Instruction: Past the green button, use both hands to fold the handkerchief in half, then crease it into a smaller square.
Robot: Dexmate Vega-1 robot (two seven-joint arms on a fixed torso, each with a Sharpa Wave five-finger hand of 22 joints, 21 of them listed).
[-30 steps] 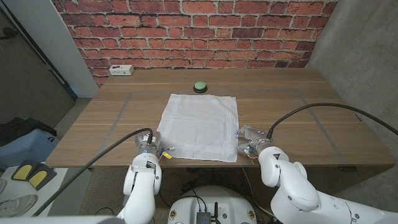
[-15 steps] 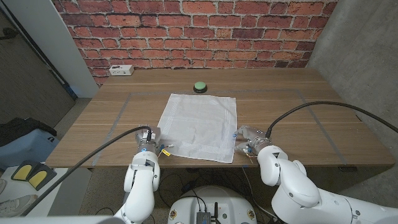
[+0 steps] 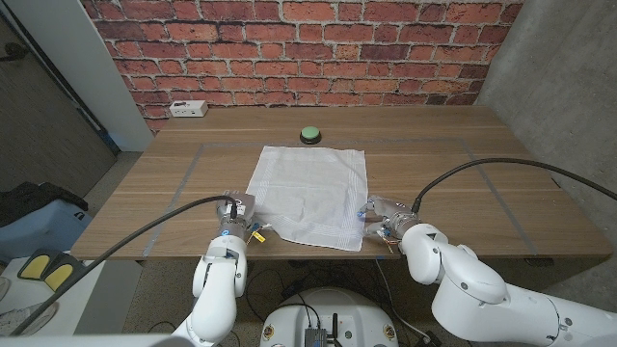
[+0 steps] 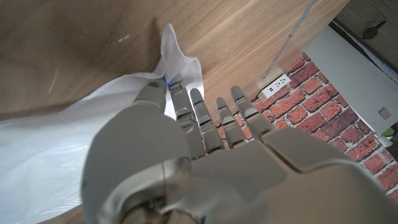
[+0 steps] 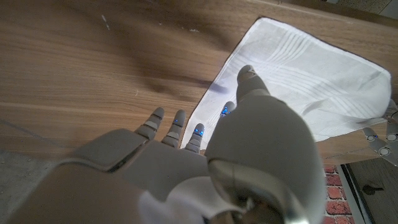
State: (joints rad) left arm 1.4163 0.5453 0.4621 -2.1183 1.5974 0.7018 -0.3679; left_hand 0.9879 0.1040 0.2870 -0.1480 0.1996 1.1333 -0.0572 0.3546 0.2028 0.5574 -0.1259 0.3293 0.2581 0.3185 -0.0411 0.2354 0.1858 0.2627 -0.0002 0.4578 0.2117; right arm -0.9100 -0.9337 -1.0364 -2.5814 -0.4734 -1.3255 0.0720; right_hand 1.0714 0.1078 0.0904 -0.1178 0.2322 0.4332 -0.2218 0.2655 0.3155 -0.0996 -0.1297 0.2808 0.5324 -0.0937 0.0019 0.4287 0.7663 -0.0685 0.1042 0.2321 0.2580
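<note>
Two hands sit at the near corners of the handkerchief (image 3: 310, 196), a white cloth spread on the table (image 3: 463, 193) just near of the green button (image 3: 309, 134). The button stands at the table's far middle, close to the cloth's far edge but apart from it.

The left hand (image 3: 238, 219) is at the cloth's near left corner. In the left wrist view its fingers (image 4: 186, 109) reach onto the cloth (image 4: 56, 149), and the corner stands up in a small peak just past the fingertips, with the thumb against the fabric beside them. It looks like a pinch on that corner, though the contact itself is partly hidden by the hand (image 4: 186, 162).

The right hand (image 3: 382, 220) is at the near right corner. In the right wrist view its thumb lies over the cloth's (image 5: 311, 81) edge while two fingers (image 5: 177, 121) reach over the edge and the other two over the bare wood beside it, apart from one another. This hand (image 5: 205, 168) is open and does not grip the cloth.

The cloth's near edge is slightly rumpled and lifted between the two hands; the far part lies flat. A white socket strip (image 3: 187, 108) rests at the table's far left, by the brick wall (image 3: 289, 48).
</note>
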